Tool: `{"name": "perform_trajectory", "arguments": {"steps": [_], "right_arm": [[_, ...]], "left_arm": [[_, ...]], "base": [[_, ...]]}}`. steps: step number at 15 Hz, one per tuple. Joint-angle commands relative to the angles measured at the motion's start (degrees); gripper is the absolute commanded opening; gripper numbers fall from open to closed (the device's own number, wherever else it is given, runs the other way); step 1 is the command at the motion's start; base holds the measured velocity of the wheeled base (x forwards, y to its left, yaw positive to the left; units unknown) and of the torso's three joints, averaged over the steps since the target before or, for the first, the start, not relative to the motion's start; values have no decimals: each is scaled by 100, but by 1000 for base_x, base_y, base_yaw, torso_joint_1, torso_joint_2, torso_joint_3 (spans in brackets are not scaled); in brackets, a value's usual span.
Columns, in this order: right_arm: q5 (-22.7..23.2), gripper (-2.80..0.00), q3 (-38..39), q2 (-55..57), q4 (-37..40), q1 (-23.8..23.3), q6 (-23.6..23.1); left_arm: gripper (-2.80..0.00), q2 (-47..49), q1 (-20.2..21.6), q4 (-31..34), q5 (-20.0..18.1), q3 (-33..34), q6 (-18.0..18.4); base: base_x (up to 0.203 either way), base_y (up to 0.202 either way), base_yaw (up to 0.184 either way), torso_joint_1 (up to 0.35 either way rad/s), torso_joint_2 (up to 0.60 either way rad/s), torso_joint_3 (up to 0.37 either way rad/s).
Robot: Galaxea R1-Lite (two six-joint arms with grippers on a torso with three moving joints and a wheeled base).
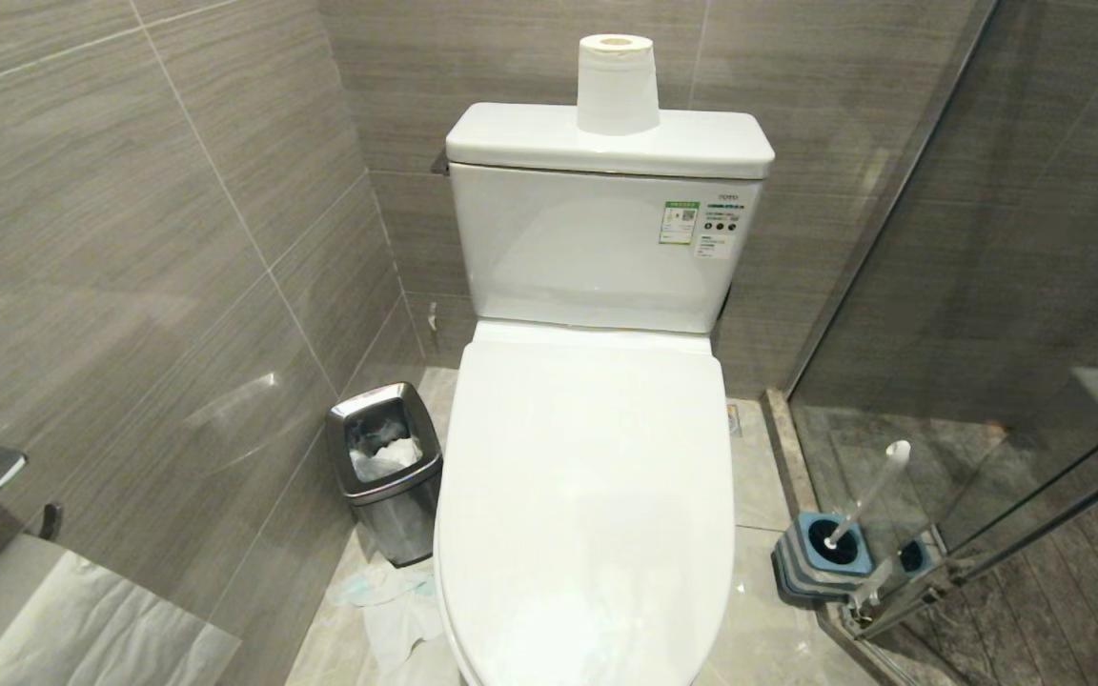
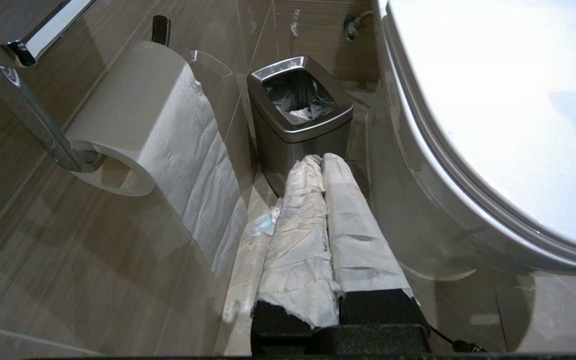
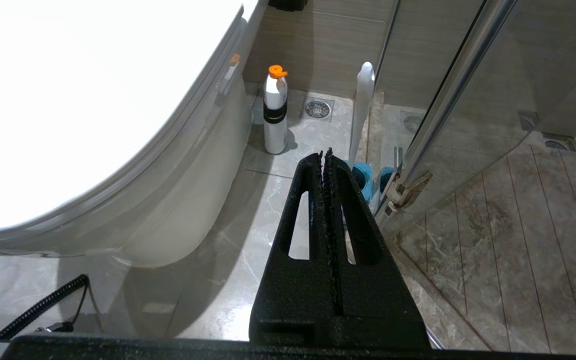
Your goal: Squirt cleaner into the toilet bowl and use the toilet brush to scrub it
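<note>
Grey-tiled bathrm; toilet bowl (image 1: pixel 587 495) glossy white, lid down. Left pincer (image 2: pixel 322 161), right pincer (image 3: pixel 326 155) both closed, empty.

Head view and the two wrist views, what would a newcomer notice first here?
The big white toilet bowl fills the middle with its lid down, a paper roll standing on its tank. On the robot's right, the toilet brush leans in its blue holder by the glass door. The left claw, wrapped in white paper, sits shut near the steel waste bin.
</note>
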State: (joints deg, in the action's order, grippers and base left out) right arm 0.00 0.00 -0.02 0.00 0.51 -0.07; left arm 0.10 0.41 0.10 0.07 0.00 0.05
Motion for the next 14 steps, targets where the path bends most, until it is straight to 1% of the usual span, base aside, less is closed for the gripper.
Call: {"name": "perform_trajectory", "arguments": {"steps": [1,14], "right_arm": [[0,-280,9,2,0,2,-1],[6,-280,9,2,0,2,-1]], "left_arm": [[-280,8,2,2,2,0,0],[-280,8,2,-1,2,0,-1]], "base": [[0,0,0,0,0,0],[0,0,0,0,0,0]]}}
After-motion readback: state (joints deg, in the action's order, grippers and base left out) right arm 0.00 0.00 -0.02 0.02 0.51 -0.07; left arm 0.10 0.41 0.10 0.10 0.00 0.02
